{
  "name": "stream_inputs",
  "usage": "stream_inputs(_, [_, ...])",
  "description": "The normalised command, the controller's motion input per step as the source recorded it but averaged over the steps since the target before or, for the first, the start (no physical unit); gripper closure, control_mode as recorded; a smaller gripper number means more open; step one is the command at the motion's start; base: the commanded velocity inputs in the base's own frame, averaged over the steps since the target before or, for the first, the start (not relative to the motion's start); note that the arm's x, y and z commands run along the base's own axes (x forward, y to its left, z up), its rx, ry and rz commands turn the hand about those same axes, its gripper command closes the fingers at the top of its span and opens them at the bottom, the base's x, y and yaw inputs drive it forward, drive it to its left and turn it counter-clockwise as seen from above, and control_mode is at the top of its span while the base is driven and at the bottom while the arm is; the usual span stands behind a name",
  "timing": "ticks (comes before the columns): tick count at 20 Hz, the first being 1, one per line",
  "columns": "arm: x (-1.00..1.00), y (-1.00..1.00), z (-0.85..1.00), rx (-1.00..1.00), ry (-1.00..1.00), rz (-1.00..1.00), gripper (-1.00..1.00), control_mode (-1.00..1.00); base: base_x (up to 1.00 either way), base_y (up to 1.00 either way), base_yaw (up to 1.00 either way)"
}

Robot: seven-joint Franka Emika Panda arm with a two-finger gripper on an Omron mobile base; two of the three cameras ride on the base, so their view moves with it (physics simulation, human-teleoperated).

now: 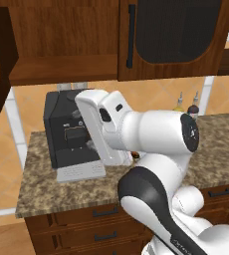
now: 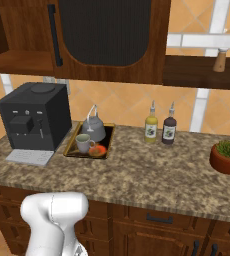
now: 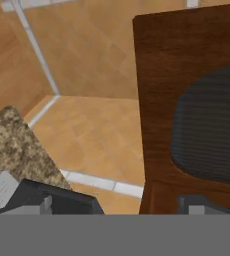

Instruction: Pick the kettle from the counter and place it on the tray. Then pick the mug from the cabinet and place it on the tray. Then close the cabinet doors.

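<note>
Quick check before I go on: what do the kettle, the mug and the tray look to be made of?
Kettle: looks like dark grey metal with a dull sheen and a thin silvery wire handle. Mug: seems glazed ceramic, grey-beige with a greenish inner rim. Tray: golden-brown raised rim, possibly wood or brass-toned metal, hard to tell; the inside is dark and mottled. Both kettle and mug stand on it.

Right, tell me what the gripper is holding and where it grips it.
Nothing is held. The gripper is open, facing an open cabinet door; kettle and mug sit on the tray.
</note>
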Motion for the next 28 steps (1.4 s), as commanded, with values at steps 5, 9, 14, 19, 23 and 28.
stream_inputs(5, [-0.35, 0.60, 0.07, 0.00, 0.00, 0.04, -1.00, -1.00, 0.00, 0.00, 0.00])
stream_inputs(9, [-0.39, 0.59, 0.10, 0.00, 0.00, 0.16, -1.00, -1.00, 0.00, 0.00, 0.00])
stream_inputs(14, [-0.30, 0.60, 0.01, 0.00, 0.01, 0.09, -1.00, -1.00, 0.00, 0.00, 0.00])
stream_inputs(19, [-0.28, 0.63, 0.00, 0.00, 0.00, 0.00, -1.00, -1.00, 0.00, 0.00, 0.00])
stream_inputs(23, [-0.37, 0.41, 0.02, 0.00, -0.04, 0.00, -1.00, -1.00, 0.00, 0.00, 0.00])
stream_inputs(28, [-0.27, 0.27, 0.00, 0.00, 0.01, -0.05, -1.00, -1.00, 0.00, 0.00, 0.00])
